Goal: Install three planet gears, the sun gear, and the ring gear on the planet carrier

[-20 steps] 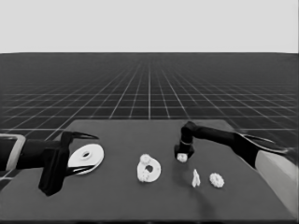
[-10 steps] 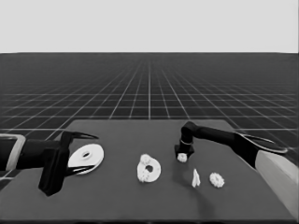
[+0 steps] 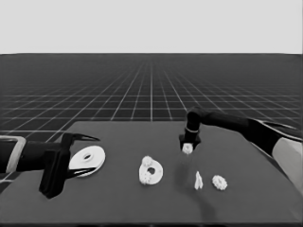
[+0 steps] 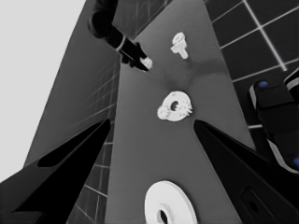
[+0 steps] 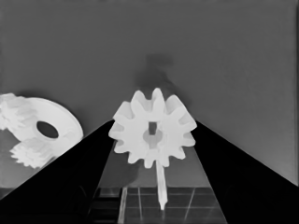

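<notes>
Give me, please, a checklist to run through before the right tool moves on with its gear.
1. Held gear secure in right tool: ok, it sits between the fingers, off the table.
2. Room on smaller round part: ok, only two seated gears on it.
3. Route to that part: ok, no part lies between.
4. Left tool out of the way: ok, open over the larger round part, at the table's left end.
5. Held gear's hole lined up with its seat: cannot tell.
6. Loose gear and thin white piece: ok, off the route.
</notes>
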### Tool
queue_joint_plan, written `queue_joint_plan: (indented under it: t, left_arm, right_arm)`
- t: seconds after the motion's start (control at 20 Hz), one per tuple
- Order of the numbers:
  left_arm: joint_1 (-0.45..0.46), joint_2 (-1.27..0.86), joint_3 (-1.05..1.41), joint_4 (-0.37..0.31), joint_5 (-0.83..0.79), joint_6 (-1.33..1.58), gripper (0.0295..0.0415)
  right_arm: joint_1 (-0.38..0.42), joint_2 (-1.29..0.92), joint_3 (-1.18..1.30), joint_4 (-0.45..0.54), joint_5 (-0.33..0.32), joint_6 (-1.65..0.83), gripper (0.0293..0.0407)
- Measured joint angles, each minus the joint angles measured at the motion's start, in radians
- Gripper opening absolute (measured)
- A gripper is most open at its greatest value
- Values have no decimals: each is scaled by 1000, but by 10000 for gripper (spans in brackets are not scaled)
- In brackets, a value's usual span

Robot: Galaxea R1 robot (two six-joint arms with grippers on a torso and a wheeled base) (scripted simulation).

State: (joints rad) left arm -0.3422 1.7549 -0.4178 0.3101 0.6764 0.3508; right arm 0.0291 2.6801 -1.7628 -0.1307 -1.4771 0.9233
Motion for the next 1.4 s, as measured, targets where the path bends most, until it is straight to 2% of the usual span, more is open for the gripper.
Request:
queue_joint_plan:
  t: [0.05,0.1,0.2,0.5,0.6,0.65,1.0,1.05,1.1,1.15,1.2,1.4]
  left_arm:
    - [0,0,0,0,0,0,385]
    - [0,0,0,0,0,0,385]
    - [0,0,0,0,0,0,385]
    - [0,0,0,0,0,0,385]
    - [0,0,0,0,0,0,385]
    - [0,0,0,0,0,0,385]
    - [0,0,0,0,0,0,385]
    - [0,0,0,0,0,0,385]
    - [0,0,0,0,0,0,385]
    - [0,0,0,0,0,0,385]
    - [0,0,0,0,0,0,385]
    - [0,0,0,0,0,0,385]
  right_arm:
    - [-8,36,153,-28,-21,214,312]
    - [-15,108,210,-40,-36,326,312]
    - [-21,194,222,-48,-50,411,312]
    - [-23,237,212,-52,-58,446,312]
    - [-126,252,157,-151,-28,413,312]
    - [-150,257,138,-172,-19,403,312]
    - [-178,265,111,-199,-5,387,312]
    - [-178,265,110,-199,-4,387,344]
    - [-178,265,110,-199,-4,387,372]
    - [-178,265,110,-199,-4,387,381]
    - [-178,265,110,-199,-4,387,383]
    - [-178,265,110,-199,-4,387,385]
